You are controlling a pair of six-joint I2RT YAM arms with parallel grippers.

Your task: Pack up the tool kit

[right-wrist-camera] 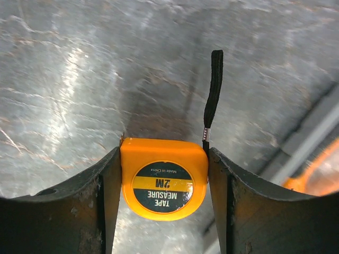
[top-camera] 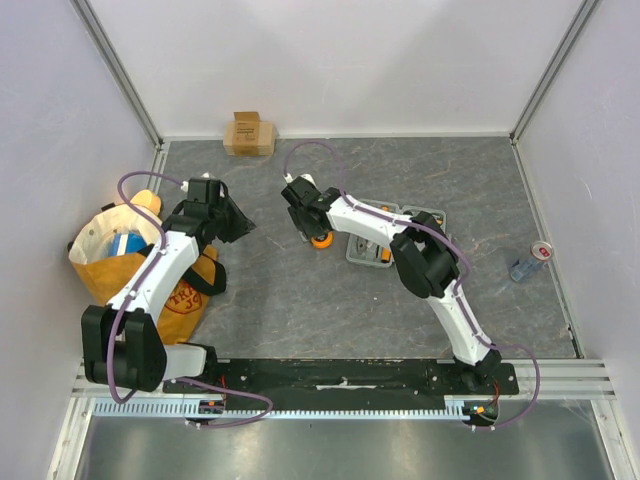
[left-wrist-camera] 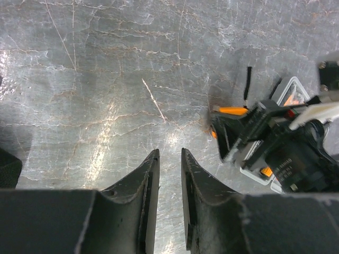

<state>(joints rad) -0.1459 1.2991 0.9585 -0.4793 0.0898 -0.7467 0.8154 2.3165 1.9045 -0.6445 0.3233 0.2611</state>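
My right gripper (right-wrist-camera: 164,152) is shut on an orange tape measure (right-wrist-camera: 163,177) with a black-and-yellow round label, both fingers pressed on its sides. Its black wrist strap (right-wrist-camera: 213,90) sticks out ahead in the air. From above, the tape measure (top-camera: 322,240) sits just left of the open grey case (top-camera: 428,214), under my right gripper (top-camera: 312,232). Orange-handled tools (top-camera: 383,256) lie in the case, partly hidden by the right arm. My left gripper (left-wrist-camera: 169,153) hovers over bare table with a narrow gap between its fingers and nothing in it, left of the tape measure (left-wrist-camera: 233,110).
A yellow-orange bag (top-camera: 120,255) stands at the left edge beside the left arm. A small brown cardboard box (top-camera: 249,133) sits against the back wall. A small bottle-like object (top-camera: 530,262) lies near the right wall.
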